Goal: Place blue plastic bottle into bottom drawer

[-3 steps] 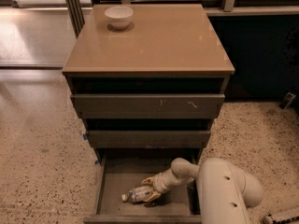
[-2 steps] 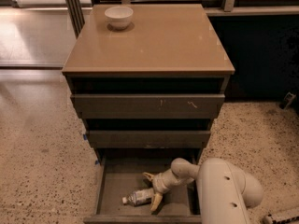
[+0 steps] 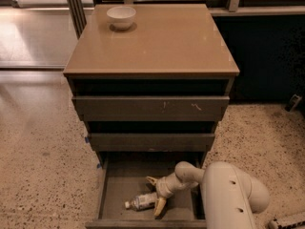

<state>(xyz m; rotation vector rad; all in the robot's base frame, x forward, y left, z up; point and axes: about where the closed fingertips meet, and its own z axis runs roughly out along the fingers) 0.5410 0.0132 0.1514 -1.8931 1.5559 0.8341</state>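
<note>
The blue plastic bottle (image 3: 141, 202) lies on its side on the floor of the open bottom drawer (image 3: 114, 194), white cap pointing left. My gripper (image 3: 155, 193) reaches down into the drawer from the right, its yellowish fingers (image 3: 159, 206) spread apart just right of the bottle, one finger near the bottle's base and the other behind it. The fingers are open and hold nothing. My white arm (image 3: 228, 194) fills the lower right.
Two shallower drawers (image 3: 150, 108) above are partly pulled out. A white bowl (image 3: 121, 17) stands on the cabinet top (image 3: 162, 42) at the back left. Speckled floor lies on both sides; a dark wall is behind on the right.
The bottle is still lying on the drawer floor. The fingers have opened wider and drawn slightly back from it.
</note>
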